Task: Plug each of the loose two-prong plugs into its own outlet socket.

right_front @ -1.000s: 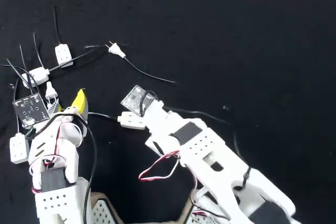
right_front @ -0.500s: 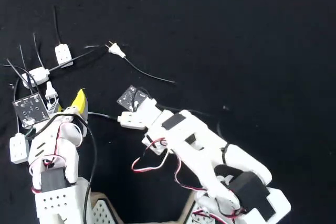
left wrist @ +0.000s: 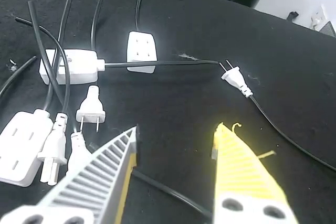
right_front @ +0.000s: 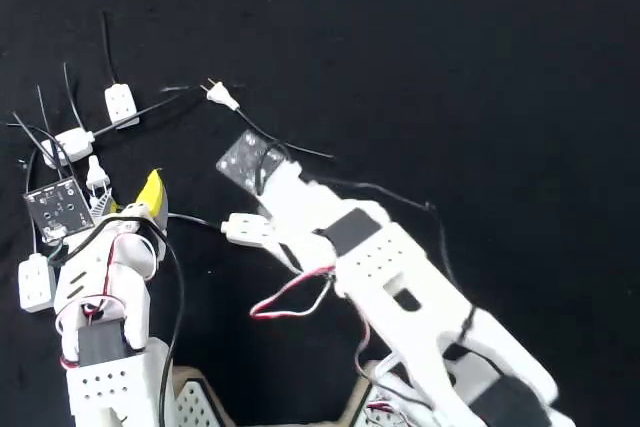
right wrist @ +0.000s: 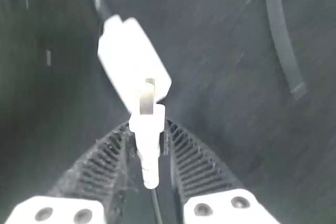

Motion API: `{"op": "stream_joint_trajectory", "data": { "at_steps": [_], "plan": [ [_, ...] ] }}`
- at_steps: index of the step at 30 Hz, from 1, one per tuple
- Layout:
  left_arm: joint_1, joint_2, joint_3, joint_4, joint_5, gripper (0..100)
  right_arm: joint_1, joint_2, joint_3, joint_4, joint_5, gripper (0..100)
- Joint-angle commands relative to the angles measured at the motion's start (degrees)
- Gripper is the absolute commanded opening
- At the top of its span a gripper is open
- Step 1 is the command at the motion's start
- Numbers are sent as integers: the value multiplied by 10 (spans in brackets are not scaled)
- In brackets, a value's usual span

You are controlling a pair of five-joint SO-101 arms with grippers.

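Note:
My right gripper [right wrist: 148, 127] is shut on a white two-prong plug [right wrist: 147, 140]. Its prongs point at a white outlet socket [right wrist: 128, 56] just ahead and overlap that socket's near end. In the high view this socket [right_front: 246, 229] lies at the table's middle, under the right arm [right_front: 345, 242]. My left gripper [left wrist: 176, 135] is open with nothing in it, low at the left, its yellow finger [right_front: 150, 190] showing. A loose plug [left wrist: 90, 113] lies close in front of it. A second loose plug [left wrist: 234, 77] with a black cord lies farther off, seen from above as the plug [right_front: 220, 95].
At the left lie a free outlet [right_front: 121, 103], an outlet [right_front: 68, 145] with a cord in it, and an outlet [right_front: 36, 281] by the left arm. Black cords cross among them. A black cord [right_front: 290, 147] trails across the middle. The cloth's right half is bare.
The right arm has swung its wrist up and to the left over the middle outlet, which shifted slightly left. The left arm has stayed put.

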Motion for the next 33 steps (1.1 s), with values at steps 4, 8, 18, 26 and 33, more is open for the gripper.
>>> {"op": "stream_joint_trajectory", "data": {
  "at_steps": [4, 8, 18, 26, 33],
  "plan": [
    [1, -6, -73, 32, 4, 238, -39, -14, 77, -284, 3, 11],
    [45, -6, -120, 97, 0, 238, -40, -11, 153, -433, 3, 11],
    [149, -6, -132, 114, -45, 238, -85, -53, 226, -492, 5, 11],
    [181, -6, -128, 111, -81, 238, -88, -56, 229, -491, 5, 11],
    [175, -6, -68, 68, -135, 238, -88, -58, 229, -491, 5, 11]
  ]
}}
